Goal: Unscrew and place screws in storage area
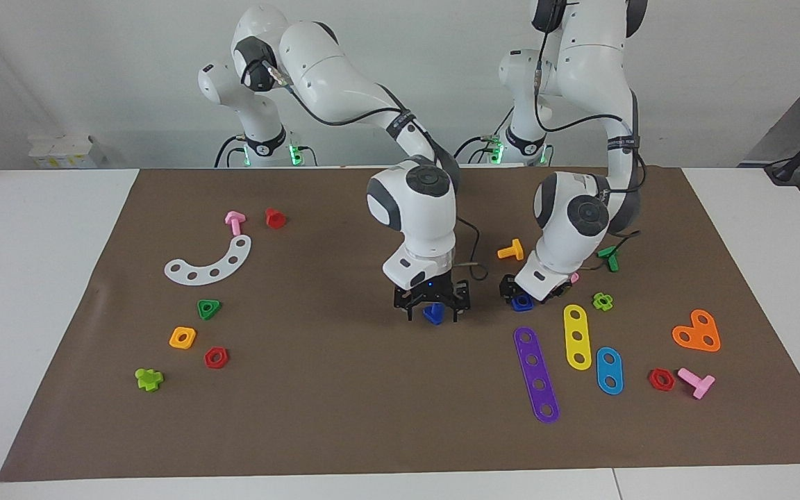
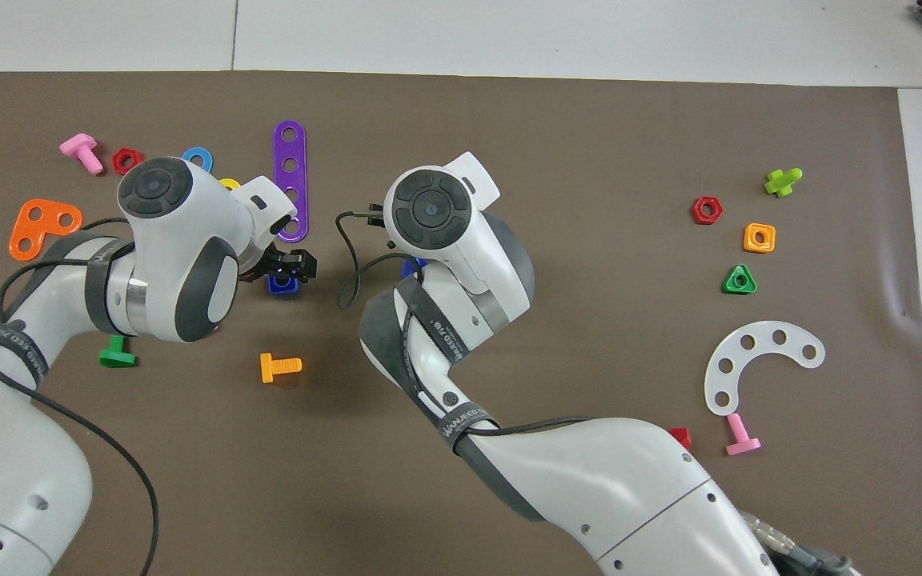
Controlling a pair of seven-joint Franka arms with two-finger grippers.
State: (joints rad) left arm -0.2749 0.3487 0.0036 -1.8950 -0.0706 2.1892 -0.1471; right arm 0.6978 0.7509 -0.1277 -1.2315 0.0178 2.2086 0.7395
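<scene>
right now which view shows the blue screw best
The facing view: the blue screw sits in plain sight between the right gripper's open fingers. In the overhead view the right arm hides nearly all of it; only a blue sliver shows.

White wall (image 1: 400,83), white table (image 1: 39,278), brown mat (image 1: 344,417)

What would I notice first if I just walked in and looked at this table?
Two white robot arms lean in over the middle of the brown mat. The right gripper is still above a little blue screw, fingers open. The left gripper is at a blue square nut beside it, with colourful toy pieces scattered around.
</scene>
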